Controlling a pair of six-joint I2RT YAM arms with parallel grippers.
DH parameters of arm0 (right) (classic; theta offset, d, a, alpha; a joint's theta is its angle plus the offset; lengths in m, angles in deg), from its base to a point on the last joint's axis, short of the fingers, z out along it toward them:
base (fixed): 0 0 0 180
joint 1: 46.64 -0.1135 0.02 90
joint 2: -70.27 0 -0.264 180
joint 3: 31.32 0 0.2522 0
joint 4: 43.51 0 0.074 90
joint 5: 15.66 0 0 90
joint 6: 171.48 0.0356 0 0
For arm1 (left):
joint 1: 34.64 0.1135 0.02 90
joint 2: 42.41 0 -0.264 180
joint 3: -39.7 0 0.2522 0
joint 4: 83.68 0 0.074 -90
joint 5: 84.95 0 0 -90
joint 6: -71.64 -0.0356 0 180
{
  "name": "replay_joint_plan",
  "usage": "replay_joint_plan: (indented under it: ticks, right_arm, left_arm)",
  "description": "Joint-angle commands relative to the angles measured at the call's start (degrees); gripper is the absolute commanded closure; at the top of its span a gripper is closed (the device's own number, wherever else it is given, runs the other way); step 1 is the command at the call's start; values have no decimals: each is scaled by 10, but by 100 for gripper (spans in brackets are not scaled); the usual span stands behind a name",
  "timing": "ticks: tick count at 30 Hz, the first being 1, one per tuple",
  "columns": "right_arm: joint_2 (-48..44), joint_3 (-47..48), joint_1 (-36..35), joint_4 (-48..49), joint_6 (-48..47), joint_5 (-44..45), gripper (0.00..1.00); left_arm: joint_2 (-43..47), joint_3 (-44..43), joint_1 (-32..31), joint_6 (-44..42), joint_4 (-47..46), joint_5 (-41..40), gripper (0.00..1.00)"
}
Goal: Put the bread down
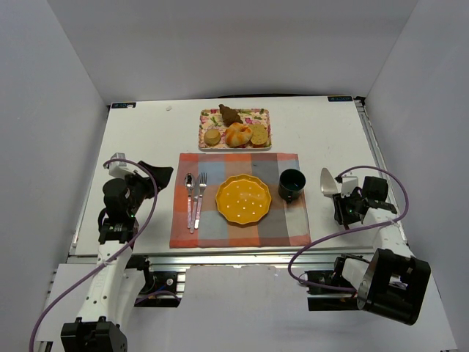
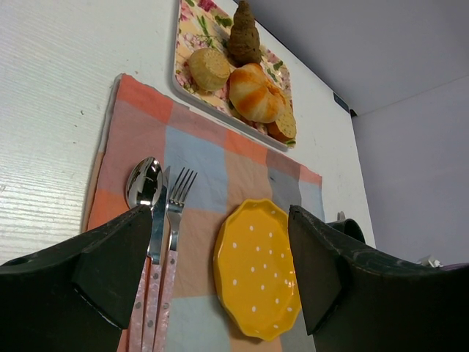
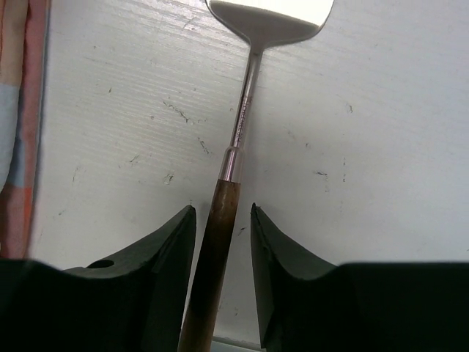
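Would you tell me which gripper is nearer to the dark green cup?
Right. The right gripper sits just right of the cup, straddling a spatula handle; the left gripper is across the placemat, beyond the cutlery.

No legible text anywhere. Spatula (image 3: 239,110): a fine engraved line runs along the metal shaft, too small to read. Small dark tag (image 1: 123,105) at the surface's (image 1: 146,147) far left corner, blurred.
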Motion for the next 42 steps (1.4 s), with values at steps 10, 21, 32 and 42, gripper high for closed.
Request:
replay_joint_plan:
  ticks: [10,21,32,42]
  right_arm:
    - [-17,-11,3,15,-7,-4,61]
    - [-19,-11,3,16,-9,-7,75]
    - [-27,91,3,33,-1,-23,100]
    - [35,266,-17,29,-17,-94,100]
  left_arm:
    - [19,11,1,-3,-3,6,16]
    - [34,18,1,-1,5,3,16]
    - [38,5,2,-11,23,5,16]
    - [45,8,1,-3,19,5,16]
